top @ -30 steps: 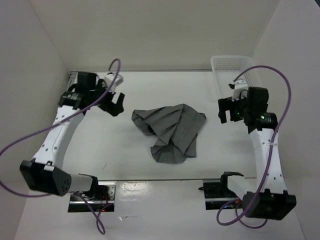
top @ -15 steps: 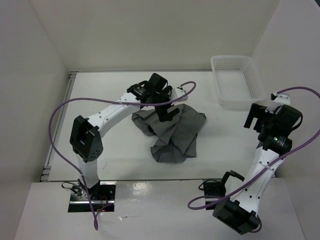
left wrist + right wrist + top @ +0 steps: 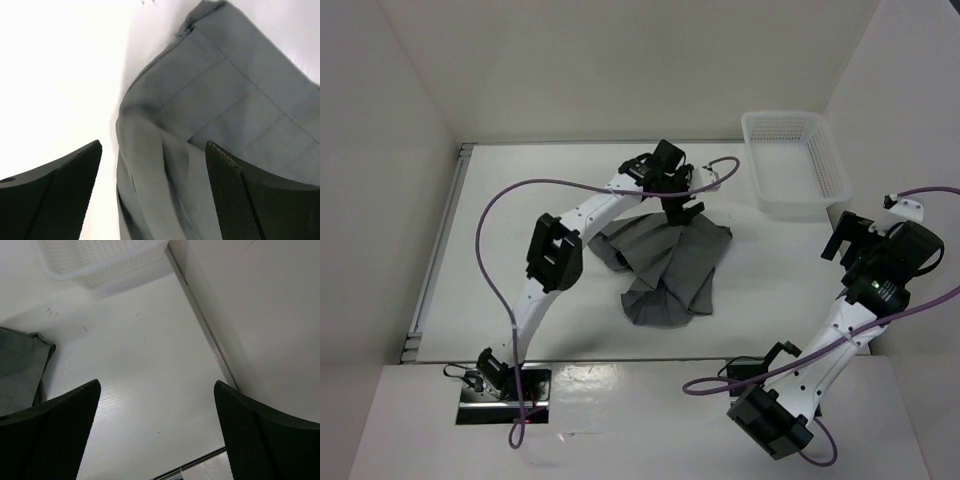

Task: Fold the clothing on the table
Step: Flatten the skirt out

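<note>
Left pincer (image 3: 154, 146), right pincer (image 3: 157, 385), 2 agape, 1 skirt (image 3: 672, 268), 1 basket (image 3: 792, 207)

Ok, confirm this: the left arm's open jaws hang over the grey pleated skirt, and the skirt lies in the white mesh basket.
Not quite. The skirt lies crumpled on the table, not in the white mesh basket, which stands empty and apart at the far right. The top external view shows this. The rest holds.

Place: robot lab test cell | Shown by: white table (image 3: 780, 270) is enclosed by white panels (image 3: 620, 70) at top and sides | left arm (image 3: 595, 205) and right arm (image 3: 840, 325) are bolted at bottom edge | plastic basket (image 3: 795, 208) is set upper right
</note>
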You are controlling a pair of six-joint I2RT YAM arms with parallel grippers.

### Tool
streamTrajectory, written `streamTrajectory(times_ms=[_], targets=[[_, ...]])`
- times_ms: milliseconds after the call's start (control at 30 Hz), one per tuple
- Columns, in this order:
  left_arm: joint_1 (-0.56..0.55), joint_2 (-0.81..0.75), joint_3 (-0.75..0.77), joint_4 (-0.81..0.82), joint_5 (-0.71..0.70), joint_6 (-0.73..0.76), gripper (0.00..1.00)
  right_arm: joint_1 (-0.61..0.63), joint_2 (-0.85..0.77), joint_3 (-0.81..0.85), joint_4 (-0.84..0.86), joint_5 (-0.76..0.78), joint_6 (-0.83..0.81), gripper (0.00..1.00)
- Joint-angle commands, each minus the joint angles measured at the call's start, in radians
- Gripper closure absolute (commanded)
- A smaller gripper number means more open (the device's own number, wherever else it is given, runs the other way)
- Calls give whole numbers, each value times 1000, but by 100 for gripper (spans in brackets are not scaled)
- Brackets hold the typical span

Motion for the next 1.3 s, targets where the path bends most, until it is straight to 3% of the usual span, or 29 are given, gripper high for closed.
streamTrajectory(times_ms=[0, 33, 67, 100, 167, 267, 333, 433, 633, 1000, 1067, 1100, 1167, 1200, 1233, 1267], targets=[[37, 169, 356, -139, 117, -5, 10, -28, 5, -1, 25, -41, 5, 2], [37, 230, 480, -194, 126, -5, 10, -37, 5, 8, 25, -41, 5, 2], [37, 386, 823, -331, 126, -14, 10, -46, 5, 8, 16, -50, -4, 2], [37, 457, 921, -390, 126, -23, 10, -46, 5, 8, 15, -50, -4, 2], [25, 386, 734, -311, 126, 1, 11, -57, 14, 8, 6, -50, -13, 2], [14, 488, 936, -416, 152, 11, 15, -57, 14, 8, 6, -59, -13, 2], [14, 489, 871, -417, 140, 20, 17, -66, 14, 8, 6, -59, -13, 2], [14, 538, 945, -499, 149, 29, 17, -66, 14, 8, 6, -59, -13, 2], [-4, 591, 939, -529, 111, 73, 18, -66, 14, 8, 6, -77, -13, 2], [-27, 601, 939, -409, 24, 55, 27, -66, 23, 8, 6, -77, -13, 2], [-27, 601, 939, -409, 13, 55, 36, -66, 23, 8, 6, -77, -13, 2], [-27, 614, 939, -409, 13, 55, 53, -66, 23, 8, 6, -77, -13, 2], [-27, 627, 939, -438, -21, 26, 74, -66, 23, 8, 6, -77, -13, 2], [-18, 640, 939, -447, -36, 11, 94, -66, 23, 8, 6, -77, -13, 2], [-6, 651, 939, -447, -48, -27, 100, -66, 23, 8, 6, -77, -13, 2], [7, 651, 939, -461, -49, -51, 100, -66, 23, 8, 6, -87, -13, 2]])
